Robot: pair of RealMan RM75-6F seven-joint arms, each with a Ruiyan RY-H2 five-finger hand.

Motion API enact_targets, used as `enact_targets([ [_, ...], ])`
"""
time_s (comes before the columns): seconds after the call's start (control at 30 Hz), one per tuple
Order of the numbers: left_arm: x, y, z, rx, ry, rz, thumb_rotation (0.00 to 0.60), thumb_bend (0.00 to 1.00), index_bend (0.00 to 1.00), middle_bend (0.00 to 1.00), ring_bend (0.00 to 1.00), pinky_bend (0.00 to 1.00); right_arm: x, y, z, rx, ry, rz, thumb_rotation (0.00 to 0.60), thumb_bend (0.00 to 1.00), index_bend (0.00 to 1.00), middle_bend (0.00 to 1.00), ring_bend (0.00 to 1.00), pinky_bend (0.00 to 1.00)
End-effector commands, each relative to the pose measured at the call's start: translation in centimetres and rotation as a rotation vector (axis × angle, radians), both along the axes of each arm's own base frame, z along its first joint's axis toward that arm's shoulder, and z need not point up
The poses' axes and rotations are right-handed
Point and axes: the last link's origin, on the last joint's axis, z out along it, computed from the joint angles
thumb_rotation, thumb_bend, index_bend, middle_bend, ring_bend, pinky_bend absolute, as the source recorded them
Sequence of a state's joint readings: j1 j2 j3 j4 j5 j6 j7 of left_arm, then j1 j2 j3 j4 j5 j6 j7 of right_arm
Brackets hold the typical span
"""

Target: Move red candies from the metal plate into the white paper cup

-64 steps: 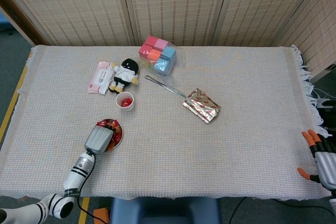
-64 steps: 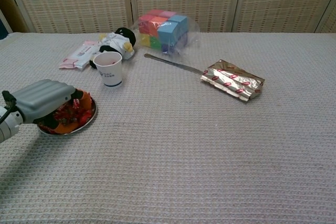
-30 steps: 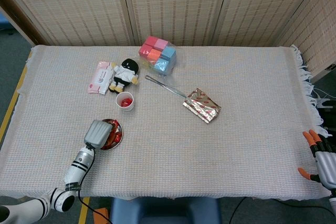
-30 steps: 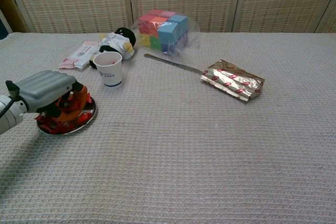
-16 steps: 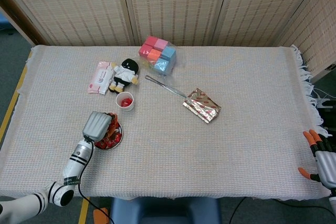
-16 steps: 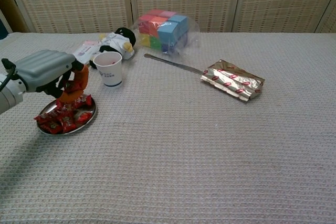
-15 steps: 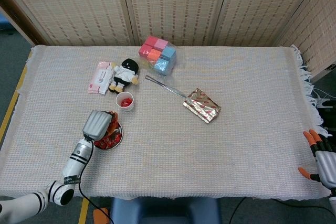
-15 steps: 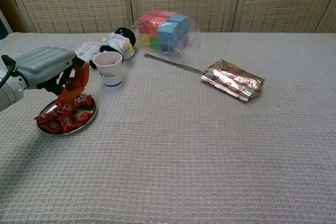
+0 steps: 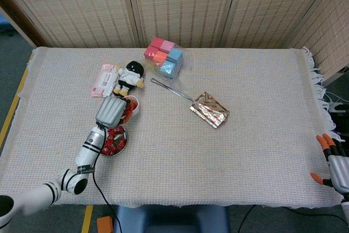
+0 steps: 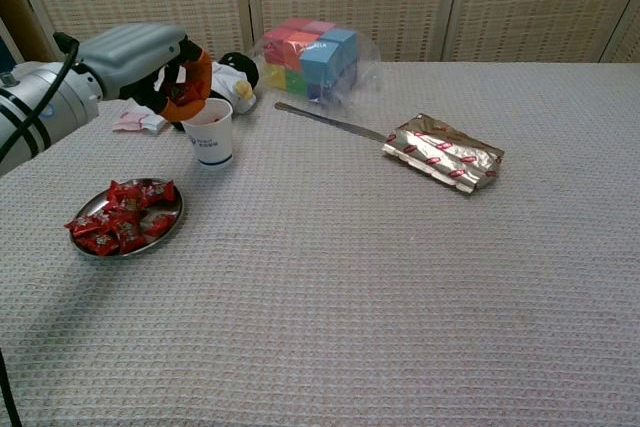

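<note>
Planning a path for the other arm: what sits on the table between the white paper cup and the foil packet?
In the head view, only the thin metal tool lies between the white paper cup and the foil packet; the rest is bare cloth.

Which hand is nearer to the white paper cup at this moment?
Left. The left hand hovers directly over the white paper cup, fingers at its rim. The right hand sits at the table's far right near edge, well away from the cup.
</note>
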State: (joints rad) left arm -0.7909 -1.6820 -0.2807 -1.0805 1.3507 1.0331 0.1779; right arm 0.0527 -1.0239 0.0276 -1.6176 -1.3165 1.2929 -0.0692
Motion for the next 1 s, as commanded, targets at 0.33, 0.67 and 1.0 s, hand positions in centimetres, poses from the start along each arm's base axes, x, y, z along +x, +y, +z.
enact_targets([
  [0.33, 1.9, 3.0, -2.5, -0.005, 0.011, -0.021, 0.6, 0.66, 0.73, 0.72, 0.62, 0.98, -0.4, -0.1, 0.4, -0.016, 0.003, -0.021, 0.6, 0.09, 0.0, 0.0, 0.0, 0.16],
  [0.67, 0.8, 3.9, -3.4, -0.009, 0.06, -0.009, 0.6, 0.61, 0.67, 0.66, 0.53, 0.64, -0.4, -0.2, 0.3, -0.012, 0.003, -0.025, 0.6, 0.09, 0.0, 0.0, 0.0, 0.16],
  [1.0, 0.3, 4.2, -3.0, -0.002, 0.057, -0.019, 0.6, 0.51, 0.48, 0.45, 0.36, 0.5, -0.4, -0.2, 0.2, -0.009, 0.004, -0.03, 0.6, 0.09, 0.0, 0.0, 0.0, 0.17],
])
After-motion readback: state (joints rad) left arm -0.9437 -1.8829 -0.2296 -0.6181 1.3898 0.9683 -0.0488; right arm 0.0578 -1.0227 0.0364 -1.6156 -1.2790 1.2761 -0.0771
